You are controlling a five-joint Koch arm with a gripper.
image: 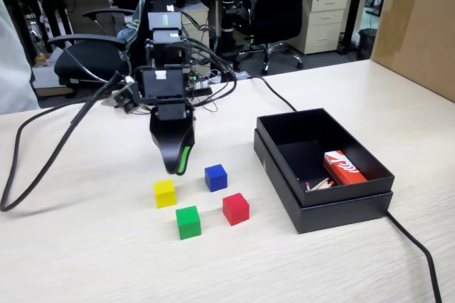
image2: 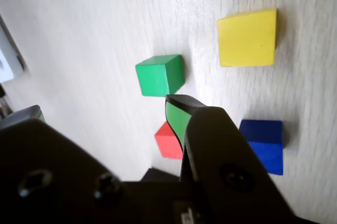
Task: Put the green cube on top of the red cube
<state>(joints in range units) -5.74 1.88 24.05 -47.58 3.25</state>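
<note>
The green cube (image: pixel 188 222) rests on the table nearest the front; in the wrist view the green cube (image2: pixel 158 75) lies just beyond the green-padded jaw. The red cube (image: pixel 235 208) sits to its right, a small gap apart, and the red cube (image2: pixel 168 140) is partly hidden behind that jaw in the wrist view. My gripper (image: pixel 175 168) hangs tip down just behind the cubes, above the table between the yellow and blue ones. In the wrist view the gripper (image2: pixel 105 109) is open, with table and part of the red cube showing between its jaws.
A yellow cube (image: pixel 165 193) and a blue cube (image: pixel 216 177) stand behind the green and red ones. To the right is an open black box (image: pixel 341 210) holding a red-and-white packet (image: pixel 343 168) and matches. A black cable (image: pixel 419 246) trails from it; a cardboard box (image: pixel 419 25) stands at far right.
</note>
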